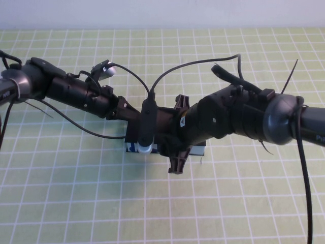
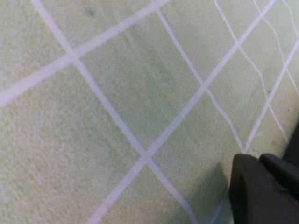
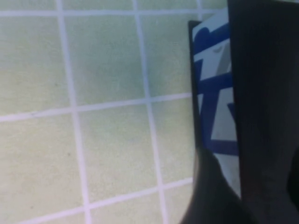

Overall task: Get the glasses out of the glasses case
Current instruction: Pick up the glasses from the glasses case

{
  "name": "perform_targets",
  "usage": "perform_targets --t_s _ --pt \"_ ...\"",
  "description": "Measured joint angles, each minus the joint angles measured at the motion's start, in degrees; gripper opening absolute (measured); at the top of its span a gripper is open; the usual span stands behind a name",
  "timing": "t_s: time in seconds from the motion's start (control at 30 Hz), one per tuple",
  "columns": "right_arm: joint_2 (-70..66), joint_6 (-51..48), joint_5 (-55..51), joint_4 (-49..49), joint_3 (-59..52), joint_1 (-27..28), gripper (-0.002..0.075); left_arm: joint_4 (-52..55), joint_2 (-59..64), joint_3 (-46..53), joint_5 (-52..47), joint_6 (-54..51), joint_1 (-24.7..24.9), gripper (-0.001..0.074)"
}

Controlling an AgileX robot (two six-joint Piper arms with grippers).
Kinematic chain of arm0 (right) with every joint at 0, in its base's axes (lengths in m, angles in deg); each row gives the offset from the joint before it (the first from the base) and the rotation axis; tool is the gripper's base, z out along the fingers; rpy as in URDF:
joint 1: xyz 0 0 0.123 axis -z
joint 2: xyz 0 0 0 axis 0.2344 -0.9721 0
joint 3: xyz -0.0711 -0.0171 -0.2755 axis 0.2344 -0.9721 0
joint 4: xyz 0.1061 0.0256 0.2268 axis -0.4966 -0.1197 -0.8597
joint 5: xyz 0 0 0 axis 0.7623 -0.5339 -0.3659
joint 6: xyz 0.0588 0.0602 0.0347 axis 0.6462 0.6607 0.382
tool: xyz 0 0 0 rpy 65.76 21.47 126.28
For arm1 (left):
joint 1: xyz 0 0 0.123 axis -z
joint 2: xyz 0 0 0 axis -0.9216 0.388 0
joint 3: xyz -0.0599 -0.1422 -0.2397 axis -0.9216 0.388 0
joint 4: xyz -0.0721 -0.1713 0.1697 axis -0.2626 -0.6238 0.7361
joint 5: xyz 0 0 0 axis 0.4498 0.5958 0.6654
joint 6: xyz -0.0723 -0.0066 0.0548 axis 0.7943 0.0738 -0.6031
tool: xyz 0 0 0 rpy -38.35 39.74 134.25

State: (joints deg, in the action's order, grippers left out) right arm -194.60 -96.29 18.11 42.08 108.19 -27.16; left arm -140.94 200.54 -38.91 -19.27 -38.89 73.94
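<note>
The glasses case [image 1: 133,147] lies at the middle of the mat, mostly covered by both arms; only its blue and white printed side and some of its black top show. My left gripper [image 1: 136,122] comes in from the left and hangs over the case's left end. My right gripper [image 1: 175,134] comes in from the right and sits over the case's middle. In the right wrist view the case's printed side [image 3: 215,93] stands right beside a dark part of the gripper, with a black surface next to it. The left wrist view shows only mat, a dark gripper part [image 2: 261,191] and a bit of the black case. The glasses are hidden.
The green mat with a white grid [image 1: 76,193] covers the table. Black cables [image 1: 167,73] loop above the arms at the middle. A white wall runs along the far edge [image 1: 162,12].
</note>
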Motion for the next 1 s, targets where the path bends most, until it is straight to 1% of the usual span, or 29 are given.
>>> perform_targets --t_s 0.2,0.3,0.4,0.47,0.67,1.0 --pt "-2.0 0.0 1.9 2.0 0.0 0.0 0.0318 0.1 0.0 -0.1 0.0 0.0 0.0 -0.0003" --pt "-2.2 0.0 2.5 2.3 0.0 0.0 0.0303 0.1 0.0 -0.1 0.0 0.0 0.0 -0.0003" --pt "-2.2 0.0 3.0 2.5 0.0 0.0 0.0268 0.1 0.0 -0.1 0.1 0.0 0.0 -0.0003" --pt "-2.2 0.0 3.4 2.9 0.0 0.0 0.0229 0.1 0.0 -0.1 0.1 0.0 0.0 -0.0003" --pt "-2.3 0.1 4.0 5.0 0.0 -0.1 0.0059 0.2 0.0 -0.1 0.3 0.0 0.0 -0.0003" --pt "0.1 7.8 4.3 10.8 0.0 -0.4 0.0011 0.9 -0.8 -0.2 0.2 0.0 -0.2 -0.0003"
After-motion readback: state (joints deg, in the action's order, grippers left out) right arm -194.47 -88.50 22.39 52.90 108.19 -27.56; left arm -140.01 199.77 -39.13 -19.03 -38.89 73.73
